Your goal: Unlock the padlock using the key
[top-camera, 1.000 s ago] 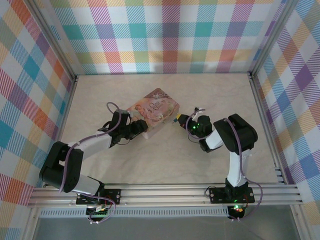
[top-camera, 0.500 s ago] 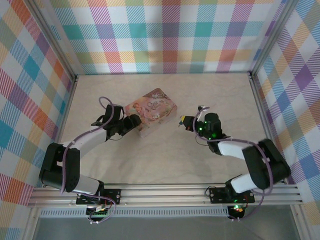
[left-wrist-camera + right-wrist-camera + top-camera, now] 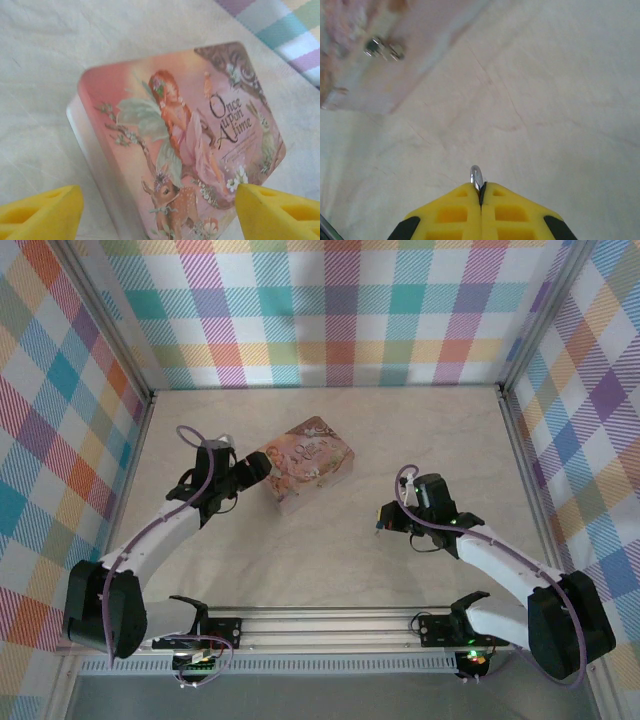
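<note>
top view: my left gripper (image 3: 258,469) sits at the near-left end of the pink tin (image 3: 308,464). my right gripper (image 3: 383,521) is well apart from it, low over the table (image 3: 330,560).
left wrist: jaws wide, the tin's lid ahead between them.
right wrist: jaws pinched together on the padlock (image 3: 476,177), its silvery shackle poking out. the tin's clasp (image 3: 382,48) is up left.

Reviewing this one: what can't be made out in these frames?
Right wrist view: the right gripper, shut, hides all but a silvery metal tip; whether that is the padlock's shackle or the key is unclear.
Top view: whatever that gripper holds is too small to identify.
Right wrist view: the pink tin is blurred and cut off by the upper-left edge, so its metal clasp cannot be read.
</note>
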